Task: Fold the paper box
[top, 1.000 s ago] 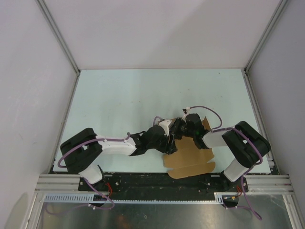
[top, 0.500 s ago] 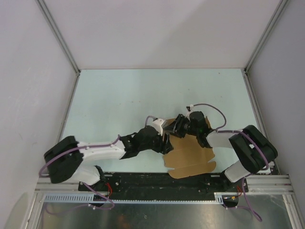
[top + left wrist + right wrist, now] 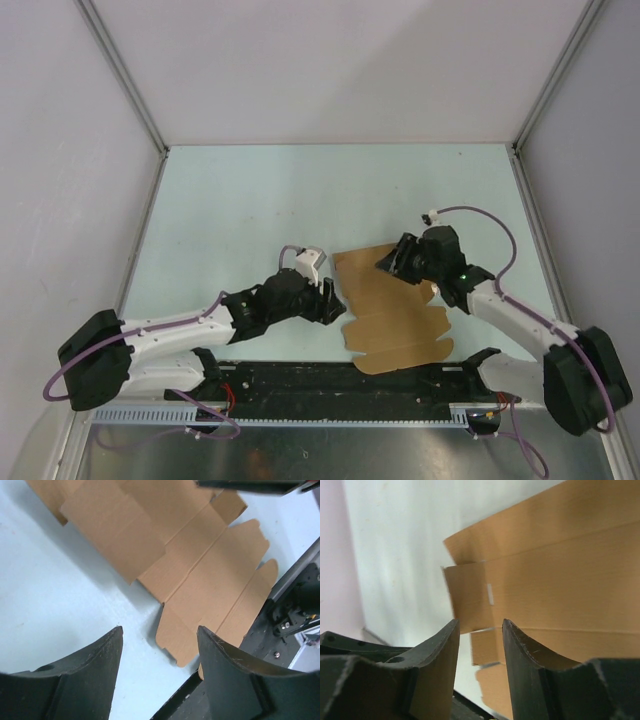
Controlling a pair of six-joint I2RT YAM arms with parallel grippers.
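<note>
Both arms have backed apart. Left end effector (image 3: 328, 300) sits just left of the paper box (image 3: 395, 315), released and empty. Right end effector (image 3: 388, 262) is over its far edge, jaws partly apart, grasping nothing. Sheet lies unfolded near the counter's (image 3: 250, 210) front edge.

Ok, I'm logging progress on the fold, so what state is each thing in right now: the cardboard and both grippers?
paper box: unfolded die-cut sheet, lying on the table, no box shape yet.
left gripper: open, empty, by the sheet's left edge.
right gripper: open, nothing between its fingers, over the sheet's far part.
</note>
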